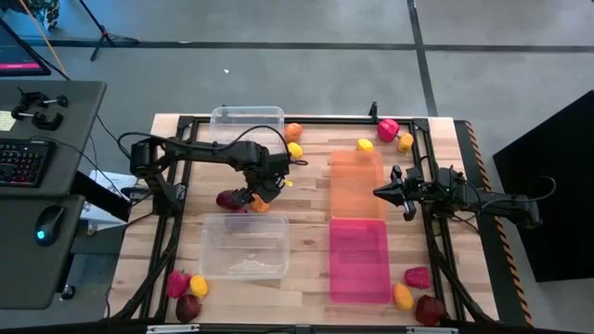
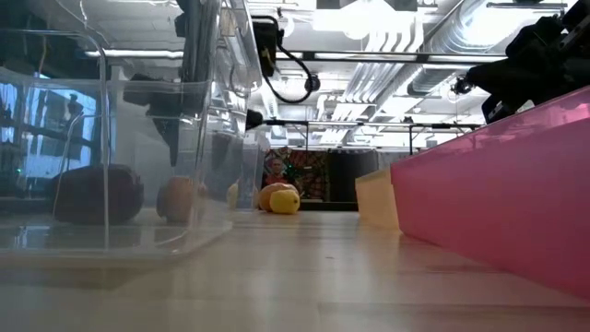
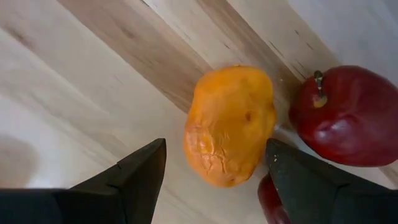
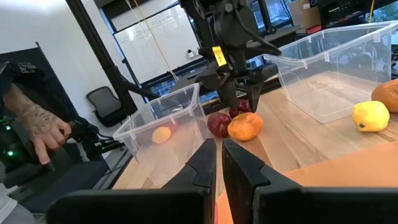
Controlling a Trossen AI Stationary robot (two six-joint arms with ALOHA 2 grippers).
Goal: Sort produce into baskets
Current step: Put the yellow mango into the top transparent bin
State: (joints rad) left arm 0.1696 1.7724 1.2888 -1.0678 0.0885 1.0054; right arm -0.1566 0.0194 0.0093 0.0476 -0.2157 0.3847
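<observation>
Beside the wooden worktop [image 1: 306, 199] we see a dark desk [image 1: 42, 186] carrying a keyboard [image 1: 23, 160] and a mouse [image 1: 48, 224]. Beyond it we see an office chair [image 4: 102, 102] and a person's hand [image 4: 43, 134].

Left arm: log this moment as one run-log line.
left end effector: open, above orange fruit | dark red apple beside | right end effector: shut, waiting above orange bin

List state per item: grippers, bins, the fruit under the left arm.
Left gripper: open, above orange fruit, not closed on it.
Right gripper: shut, empty, above orange bin.
Orange bin: empty.
Pink bin: empty.
Near clear bin: empty.
Maroon fruit: on table beside orange fruit.
</observation>
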